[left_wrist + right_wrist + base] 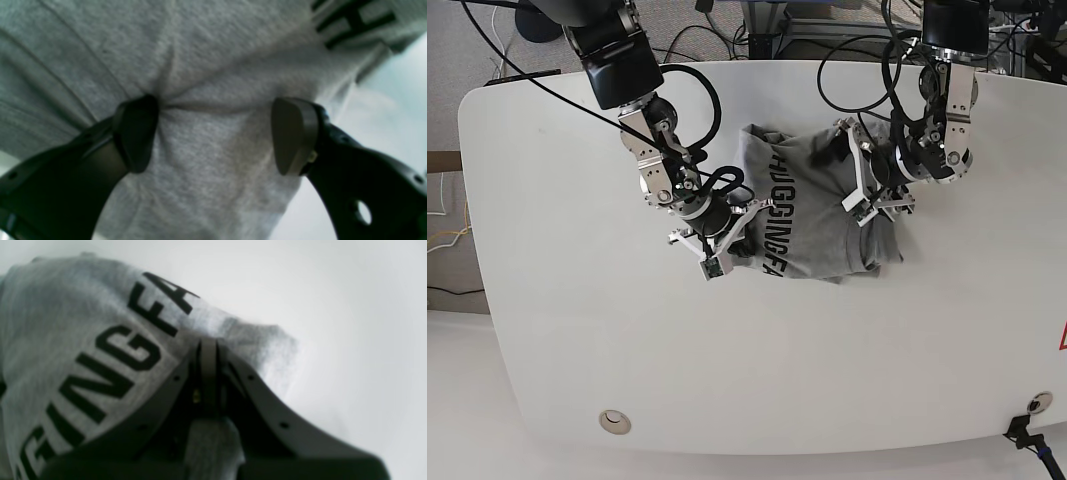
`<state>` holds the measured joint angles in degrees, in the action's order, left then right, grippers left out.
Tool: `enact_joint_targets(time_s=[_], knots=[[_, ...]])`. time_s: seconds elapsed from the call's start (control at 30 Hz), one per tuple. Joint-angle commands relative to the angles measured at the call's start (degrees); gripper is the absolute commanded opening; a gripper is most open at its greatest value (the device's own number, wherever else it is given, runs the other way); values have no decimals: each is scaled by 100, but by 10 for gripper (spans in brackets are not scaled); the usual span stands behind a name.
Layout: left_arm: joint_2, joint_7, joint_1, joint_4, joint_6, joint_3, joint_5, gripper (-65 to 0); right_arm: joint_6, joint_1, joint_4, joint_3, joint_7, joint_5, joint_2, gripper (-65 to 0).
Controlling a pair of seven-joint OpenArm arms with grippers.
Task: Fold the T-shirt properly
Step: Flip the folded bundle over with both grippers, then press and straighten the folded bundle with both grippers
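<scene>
The heather-grey T-shirt point(817, 240) lies bunched in the middle of the white table point(577, 330), its black block lettering point(779, 215) facing up. My right gripper point(745, 232) sits at the shirt's left edge. In the right wrist view this gripper point(207, 346) is shut, with grey T-shirt point(50, 306) cloth caught between its jaws beside the letters point(110, 363). My left gripper point(859, 190) is over the shirt's right part. In the left wrist view it point(213, 133) stands open, its fingers point(135, 133) pressing into the T-shirt point(213, 50) and creasing the cloth.
Black cables point(867, 60) trail over the table's far edge behind both arms. A round grommet point(613, 421) sits near the front left edge. Bare table shows to the right of the cloth point(350, 323).
</scene>
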<state>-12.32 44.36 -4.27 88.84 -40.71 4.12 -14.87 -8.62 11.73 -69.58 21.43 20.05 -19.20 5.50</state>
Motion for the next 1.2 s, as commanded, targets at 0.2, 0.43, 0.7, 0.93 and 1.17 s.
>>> enact_joint_targets(time_s=[0.2,0.43,0.7,0.93,1.17], knots=[[-56,-519,1214,-1372,71,6,973,-160,49,-1072,-1231,-20,179,175,202,-650],[-65,-704,1750,-1460,71,-30,999,-160,49,-1546,-2136,-345,522,175,149,-650],[-540,-686,915,290,71,-293,999,-160,49,-685,-2347,-310,1111,140,96,-650],[-487,-686,-395,1626,71,-320,1008,-160,-12,335,-870,-293,962,184,-660,-650],[-91,-686,-834,1547,71,-293,1017,-160,-12,810,668,-99,-23,184,-827,-650]])
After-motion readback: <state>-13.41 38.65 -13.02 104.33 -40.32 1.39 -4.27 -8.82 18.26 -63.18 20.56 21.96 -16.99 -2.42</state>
